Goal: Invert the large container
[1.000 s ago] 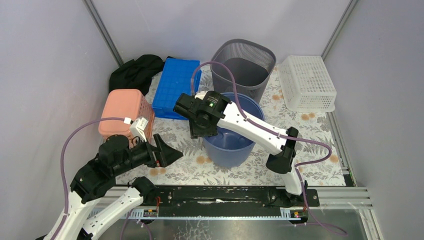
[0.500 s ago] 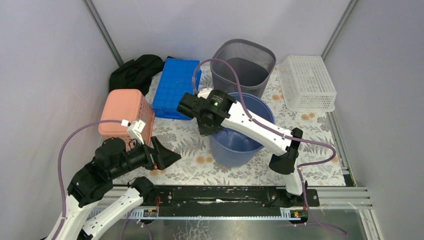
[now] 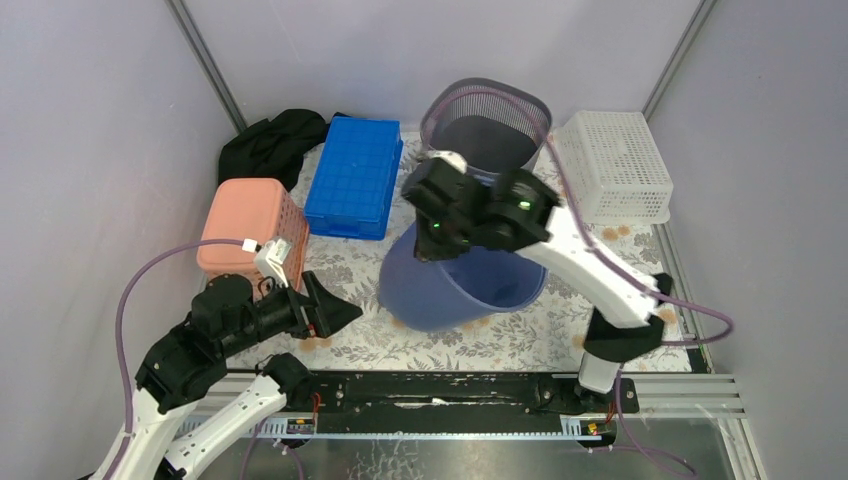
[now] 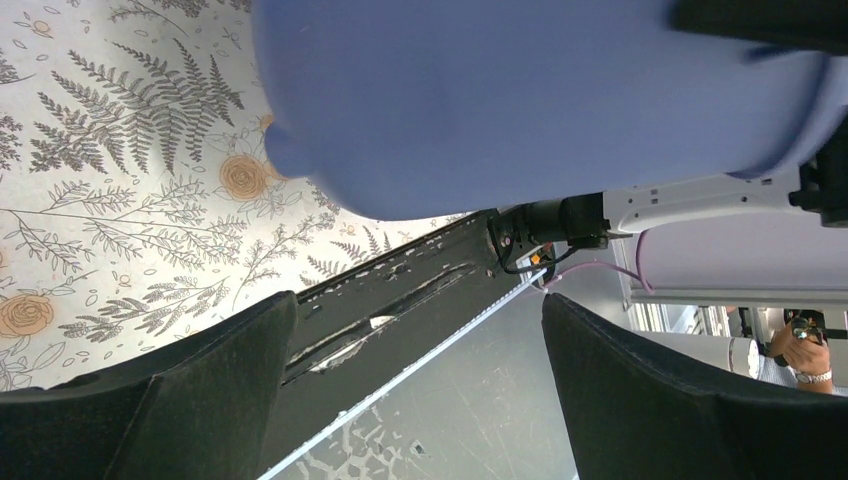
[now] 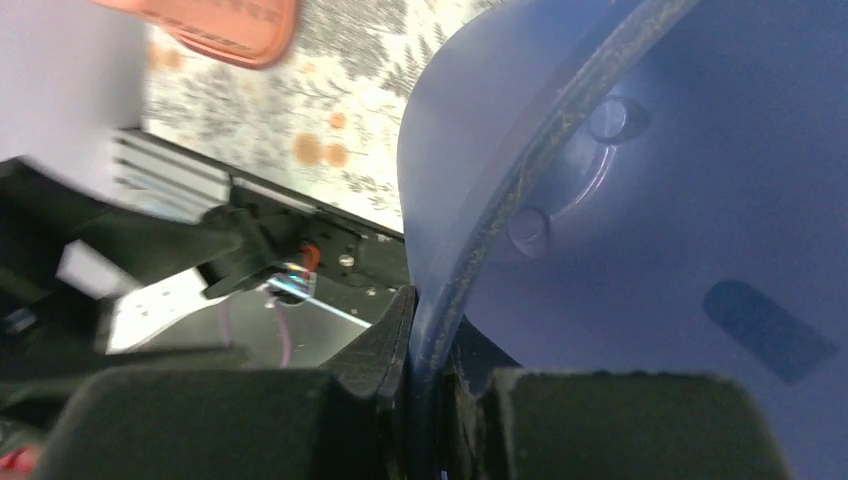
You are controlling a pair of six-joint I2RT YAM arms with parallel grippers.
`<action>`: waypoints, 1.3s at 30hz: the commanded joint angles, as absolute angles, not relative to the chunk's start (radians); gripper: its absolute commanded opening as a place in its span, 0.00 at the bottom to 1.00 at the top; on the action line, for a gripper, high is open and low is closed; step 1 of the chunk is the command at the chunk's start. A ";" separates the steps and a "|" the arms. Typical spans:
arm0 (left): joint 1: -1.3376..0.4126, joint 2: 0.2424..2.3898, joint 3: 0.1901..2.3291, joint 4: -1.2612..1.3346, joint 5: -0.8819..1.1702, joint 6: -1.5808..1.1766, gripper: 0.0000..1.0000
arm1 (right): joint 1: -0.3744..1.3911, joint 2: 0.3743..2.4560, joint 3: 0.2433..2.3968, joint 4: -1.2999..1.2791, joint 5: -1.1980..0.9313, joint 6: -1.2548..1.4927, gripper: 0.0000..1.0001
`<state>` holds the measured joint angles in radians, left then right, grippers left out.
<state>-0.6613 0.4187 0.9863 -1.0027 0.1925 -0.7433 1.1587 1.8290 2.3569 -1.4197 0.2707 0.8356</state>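
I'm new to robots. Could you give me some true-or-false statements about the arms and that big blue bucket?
1. The right gripper is clamped on the rim of the large blue plastic bucket. True.
2. The bucket stands upright. False: it is tipped at an angle.
3. The left gripper is shut on the bucket too. False: it is open, holding nothing.
4. A grey mesh wastebasket stands behind the bucket. True.
5. The white plastic lattice basket sits at the back left. False: it is at the back right.

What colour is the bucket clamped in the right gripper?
Blue, a muted periwinkle shade. The bucket shows best in the top external view.
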 commanded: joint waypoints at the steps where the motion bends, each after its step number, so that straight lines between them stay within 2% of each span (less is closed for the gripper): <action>1: -0.666 0.412 1.029 -0.983 0.151 -0.765 1.00 | 1.162 1.631 2.309 -1.284 0.272 0.832 0.00; 11: -0.666 0.418 1.166 -0.986 0.090 -0.790 1.00 | 1.117 1.294 1.865 -0.861 0.171 0.857 0.00; 21: -0.666 0.407 1.225 -1.004 0.059 -0.812 1.00 | 0.999 1.121 1.511 -0.552 -0.050 0.938 0.00; 39: -0.665 0.417 1.205 -1.003 0.055 -0.836 1.00 | 0.870 1.038 1.219 -0.238 -0.279 1.047 0.00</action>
